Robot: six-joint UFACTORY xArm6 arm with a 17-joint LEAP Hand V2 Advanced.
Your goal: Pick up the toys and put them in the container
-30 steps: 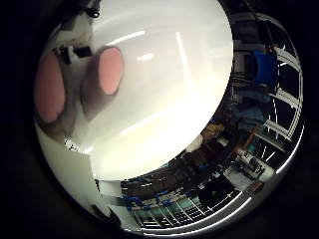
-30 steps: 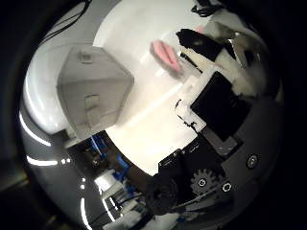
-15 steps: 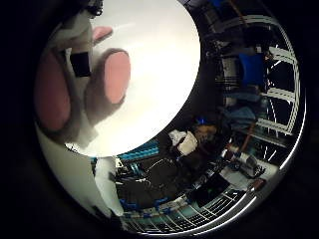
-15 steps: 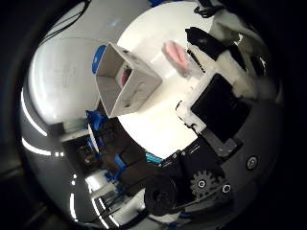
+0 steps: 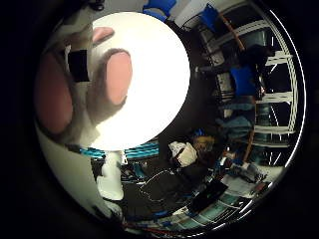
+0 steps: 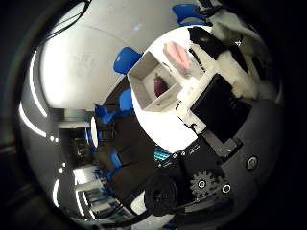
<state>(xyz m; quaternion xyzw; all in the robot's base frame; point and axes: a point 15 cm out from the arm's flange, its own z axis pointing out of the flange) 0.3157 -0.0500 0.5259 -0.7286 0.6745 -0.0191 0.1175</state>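
Note:
A grey soft toy with pink patches (image 5: 118,77) fills the part of the little finger side view nearest the palm, well above the round white table (image 5: 159,99). My right hand (image 6: 216,96) is shut on it, and one pink patch (image 6: 176,55) shows between the white and black fingers (image 6: 230,72). The white open box (image 6: 144,79) stands on the table near its edge, seen from above. A dark purple toy (image 6: 159,85) lies inside it. The rest of the held toy is hidden by the hand.
Blue chairs (image 6: 127,57) stand on the dark floor around the table, with more chairs (image 5: 244,82) and clutter (image 5: 184,152) further off. A white post (image 5: 112,174) rises beside the table's edge.
The views have pulled away from the table, which now looks much smaller. The box has come into view from above with its inside showing. The grey and pink toy has stayed in the hand.

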